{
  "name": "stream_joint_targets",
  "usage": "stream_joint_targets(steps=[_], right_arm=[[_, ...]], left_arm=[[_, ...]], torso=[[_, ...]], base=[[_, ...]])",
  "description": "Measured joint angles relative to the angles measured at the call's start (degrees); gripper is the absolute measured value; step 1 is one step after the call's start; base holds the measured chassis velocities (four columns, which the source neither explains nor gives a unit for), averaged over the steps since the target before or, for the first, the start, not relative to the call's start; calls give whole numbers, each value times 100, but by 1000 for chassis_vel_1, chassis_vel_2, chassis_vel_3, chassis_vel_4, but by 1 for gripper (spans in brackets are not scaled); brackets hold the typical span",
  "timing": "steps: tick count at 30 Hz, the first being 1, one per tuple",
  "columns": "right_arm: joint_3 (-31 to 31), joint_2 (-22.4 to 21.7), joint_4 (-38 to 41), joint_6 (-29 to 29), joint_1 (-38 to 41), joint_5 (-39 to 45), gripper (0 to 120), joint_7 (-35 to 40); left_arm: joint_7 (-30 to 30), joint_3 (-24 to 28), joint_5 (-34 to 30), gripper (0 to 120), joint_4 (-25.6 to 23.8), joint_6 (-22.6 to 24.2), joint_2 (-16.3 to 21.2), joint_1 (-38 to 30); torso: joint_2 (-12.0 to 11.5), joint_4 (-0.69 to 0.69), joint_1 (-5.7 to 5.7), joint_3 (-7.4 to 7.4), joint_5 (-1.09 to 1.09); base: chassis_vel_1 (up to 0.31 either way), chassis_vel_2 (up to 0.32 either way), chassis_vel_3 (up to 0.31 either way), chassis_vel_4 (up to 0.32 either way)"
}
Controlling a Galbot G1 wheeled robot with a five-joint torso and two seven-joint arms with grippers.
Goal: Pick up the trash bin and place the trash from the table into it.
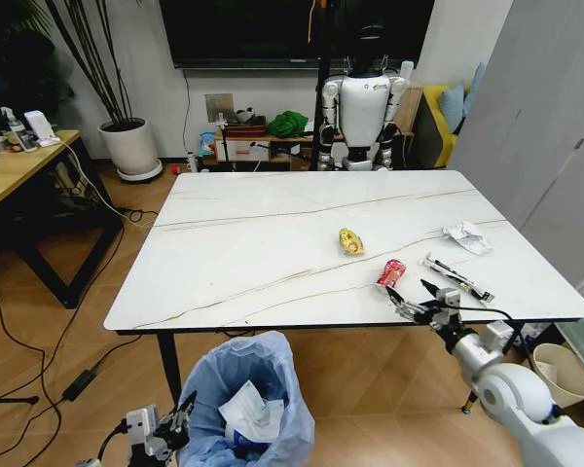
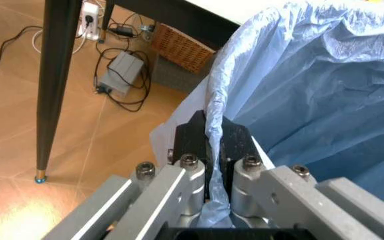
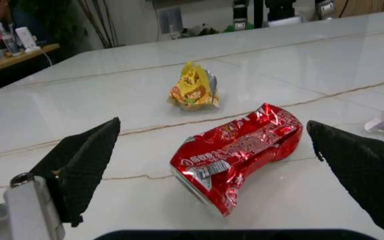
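Note:
The trash bin [image 1: 248, 394], lined with a blue bag, hangs below the table's [image 1: 273, 243] front edge with white paper inside. My left gripper [image 1: 180, 416] is shut on its bag rim; the left wrist view shows the fingers [image 2: 195, 137] pinching the blue plastic of the bin [image 2: 312, 100]. On the table lie a crushed red can [image 1: 391, 273], a yellow wrapper [image 1: 350, 241], a white tissue [image 1: 467, 236] and a thin black-and-white strip [image 1: 457, 277]. My right gripper [image 1: 409, 292] is open just in front of the can [image 3: 242, 152], which lies between its spread pads [image 3: 78, 170], with the wrapper [image 3: 193, 88] beyond.
A white robot [image 1: 362, 107] stands behind the table beside a TV stand. A potted plant [image 1: 129, 146] and a wooden desk [image 1: 19, 165] are at the left. A cream bin [image 1: 563, 373] sits at the right. Cables, a power brick [image 2: 122, 70] and a black table leg [image 2: 55, 85] are near the bin.

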Motion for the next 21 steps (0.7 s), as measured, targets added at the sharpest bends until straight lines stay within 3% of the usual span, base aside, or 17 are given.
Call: stream_joint_targets(steps=[5,8,12,21], right_arm=[[-353,-46,-25,-78,253,156,100,453],[-960,-15,-56,-156,688,398,100,1157],[-1293,84,-62,-234,927,506,100,1688],[-1328,228,-155,-481,984,211,100,2488]], left_arm=[[1,-5,30,0,2,0,-39,-2],[2,-62,59,0,2,0,-84,32],[2,-108,68,0,-17,-1,-121,51],[7,-155,72,0,-45,-12,-156,61]], torso=[[0,0,0,0,0],[0,0,0,0,0],[0,0,0,0,1],[0,-1,0,0,0]], base=[[0,0,0,0],[0,0,0,0],[0,0,0,0],[0,0,0,0]])
